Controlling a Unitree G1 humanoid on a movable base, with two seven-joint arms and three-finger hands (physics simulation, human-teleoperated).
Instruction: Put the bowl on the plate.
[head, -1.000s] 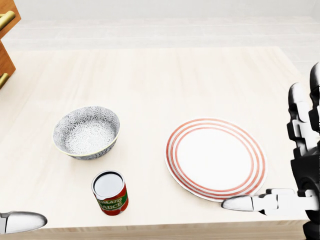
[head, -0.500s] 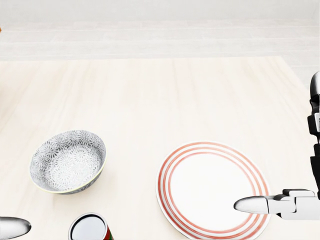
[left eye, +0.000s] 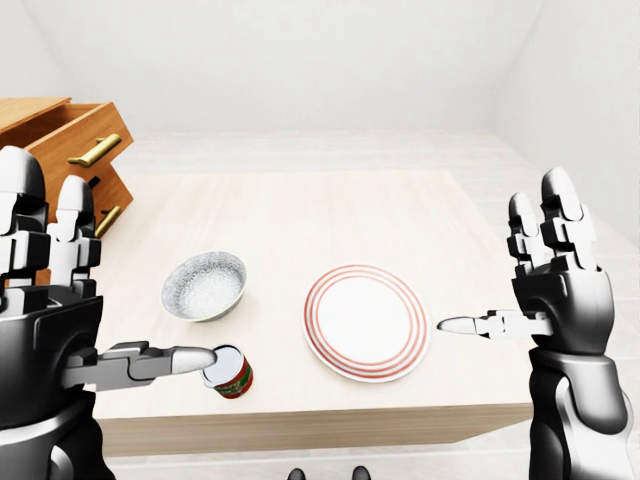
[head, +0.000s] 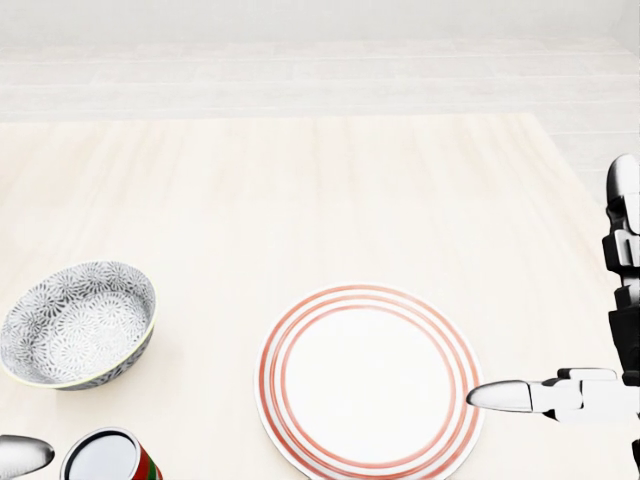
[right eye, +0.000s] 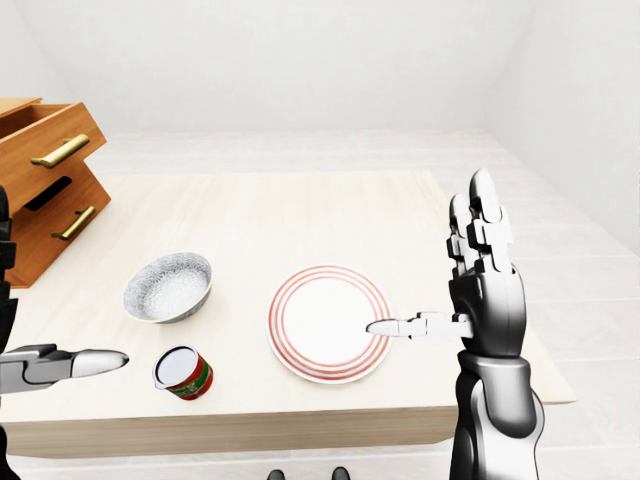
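As everything in the head view has slid left and down together over the last second, the camera has moved, not the objects. The bowl (head: 75, 325) now sits at that view's lower left and the plate (head: 368, 378) near its bottom centre. The two rest apart on the pale wood-grain worktop (left eye: 300, 215), so I judge the task not yet begun.

Both hands are spread and empty. The left hand (left eye: 45, 335) stretches one finger toward the tomato sauce can (left eye: 230, 372). The right hand (left eye: 562, 300) hangs near the plate's right rim with its other fingers upright.

The bowl is deep and round, with a grey floral pattern. The plate is flat and white, ringed in red. The can is a short cylinder with a shiny lid.
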